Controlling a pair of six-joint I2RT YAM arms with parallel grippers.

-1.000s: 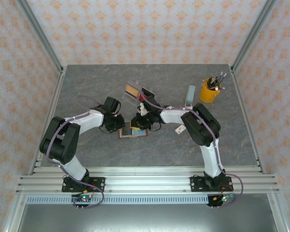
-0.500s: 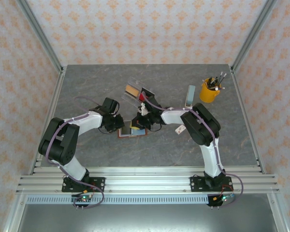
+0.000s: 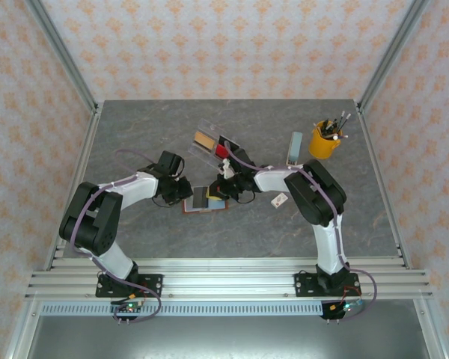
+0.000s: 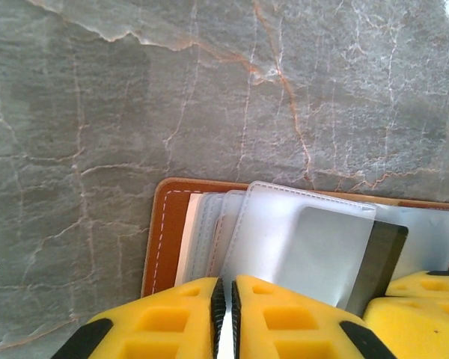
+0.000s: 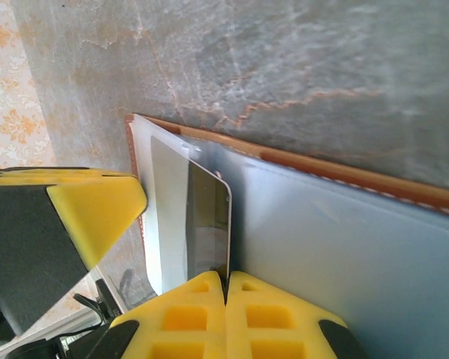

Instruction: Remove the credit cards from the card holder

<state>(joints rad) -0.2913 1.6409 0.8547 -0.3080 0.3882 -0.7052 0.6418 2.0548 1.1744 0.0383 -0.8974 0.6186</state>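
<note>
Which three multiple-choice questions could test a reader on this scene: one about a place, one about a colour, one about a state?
1. Where on the table does the yellow cup stand?
A. near left corner
B. far right side
C. centre

2. What colour is the card pinched by the right pincer?
A. black
B. green
C. white

3. How is the card holder?
A. folded shut
B. lying open
C. standing on edge

Answers:
1 B: the top view shows it at the far right.
2 A: a dark card runs into the shut pincer.
3 B: its pockets face up.
</note>
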